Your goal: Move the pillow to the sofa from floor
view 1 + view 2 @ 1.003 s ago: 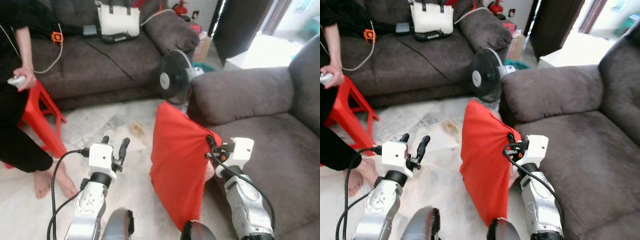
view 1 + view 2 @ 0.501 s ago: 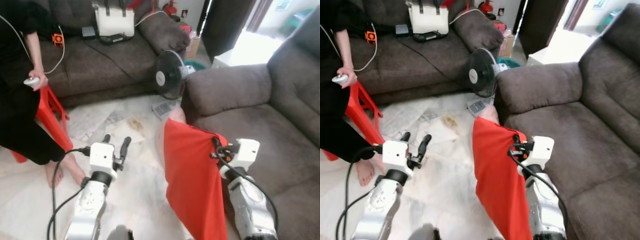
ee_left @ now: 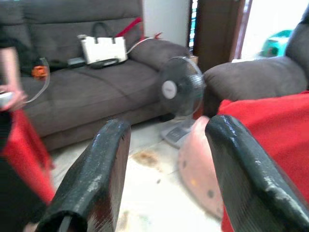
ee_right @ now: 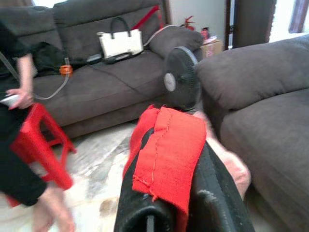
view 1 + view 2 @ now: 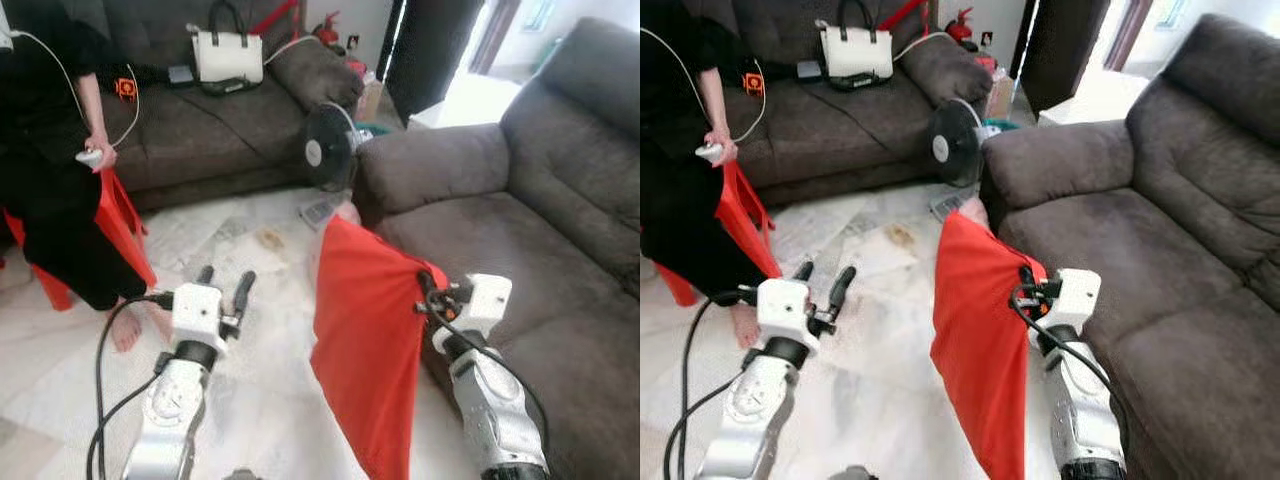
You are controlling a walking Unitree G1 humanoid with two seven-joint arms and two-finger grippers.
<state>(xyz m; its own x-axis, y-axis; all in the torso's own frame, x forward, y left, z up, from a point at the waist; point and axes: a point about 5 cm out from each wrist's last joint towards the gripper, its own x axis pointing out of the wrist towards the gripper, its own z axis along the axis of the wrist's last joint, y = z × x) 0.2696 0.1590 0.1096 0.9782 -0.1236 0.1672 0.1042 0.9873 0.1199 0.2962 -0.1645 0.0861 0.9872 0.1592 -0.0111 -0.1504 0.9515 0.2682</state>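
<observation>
1. The right end effector [image 5: 424, 290] is clenched on the top corner of the red pillow [image 5: 365, 345], which hangs below it, clear of the floor.
2. The sofa [image 5: 530, 250] lies just beside its right.
3. Risk: such a thin corner pinch may slip during the swing.
4. The left end effector [image 5: 224, 285] is released, empty.

The red pillow [image 5: 365, 350] hangs limp and upright above the floor, pinched by its top corner. The grey sofa [image 5: 520, 210] is at its three o'clock, the seat front just beside it.
</observation>
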